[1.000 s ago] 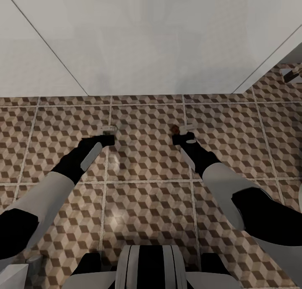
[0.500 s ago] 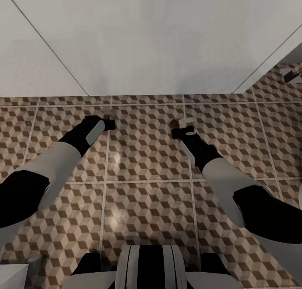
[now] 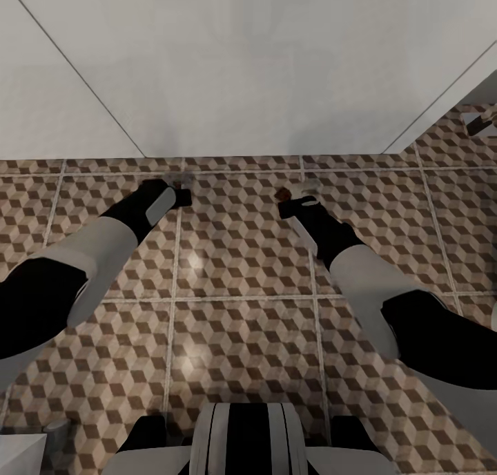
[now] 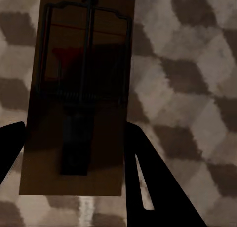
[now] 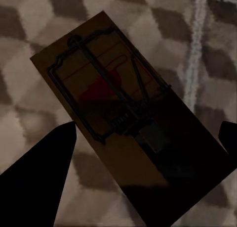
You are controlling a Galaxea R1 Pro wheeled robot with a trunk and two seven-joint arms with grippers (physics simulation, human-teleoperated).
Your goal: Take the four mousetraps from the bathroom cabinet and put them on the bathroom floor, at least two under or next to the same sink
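From the head camera I have both arms stretched forward and low over the bathroom floor (image 3: 241, 309), close to where the tiles meet the base of the white wall (image 3: 262, 68). My left gripper (image 3: 181, 195) sits near a grout line just short of that wall edge; at its wrist camera the left gripper (image 4: 74, 187) has a dark finger on either side of a mousetrap (image 4: 79, 93), the board flat between them, wire spring and red spot facing up, so it is clamped on that trap over the cube-pattern tiles. My right gripper (image 3: 286, 204) is level with it, well apart to the right; at its own wrist camera the right gripper (image 5: 143, 162) has its fingers spread wide, a second mousetrap (image 5: 128, 133) lying askew between them, and I cannot tell whether either finger touches it.
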